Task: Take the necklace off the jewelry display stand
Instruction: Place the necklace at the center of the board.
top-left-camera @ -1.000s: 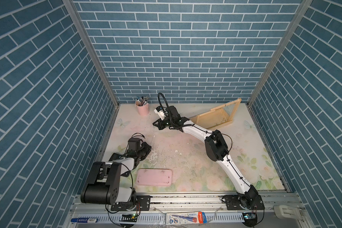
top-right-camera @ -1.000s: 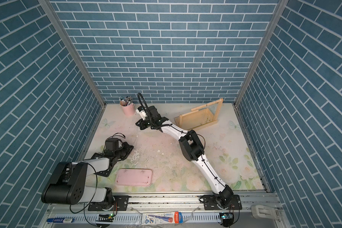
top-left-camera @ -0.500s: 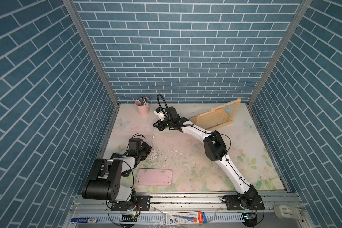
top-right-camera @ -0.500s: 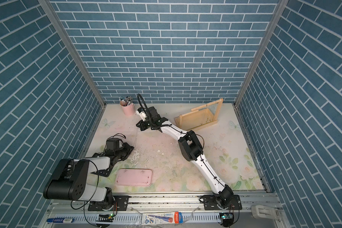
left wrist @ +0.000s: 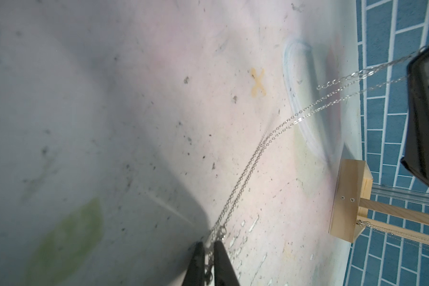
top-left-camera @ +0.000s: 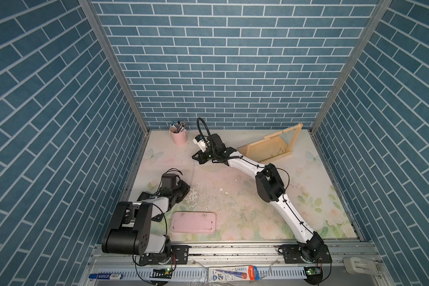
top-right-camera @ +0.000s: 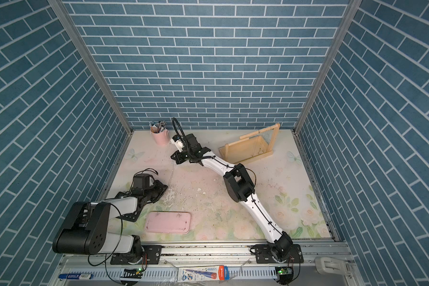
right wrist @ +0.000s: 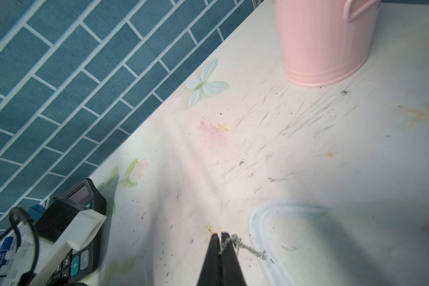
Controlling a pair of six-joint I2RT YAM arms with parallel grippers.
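- Left wrist view: your left gripper [left wrist: 209, 248] shows a thin gap between its fingers, with the necklace [left wrist: 248, 168] bunched in that gap. Can't tell if it's pinched or lying loose.
- Right wrist view: right gripper [right wrist: 219, 237] is clamped on the necklace's other end.
- Necklace runs ahead from the left fingertips along the table [left wrist: 134, 99], then lifts to the right gripper. It's clear of the jewelry display stand [left wrist: 349, 198], which is off to one side of that run.
- A second chain [left wrist: 364, 222] hangs on the stand's bar.
- Versus a second ago, both top views show both arms in nearly the same spots, necklace strung between them as before.
- My read: removal looks done and only letting go is left. Pink tray [top-left-camera: 193, 221] sits near your left arm.
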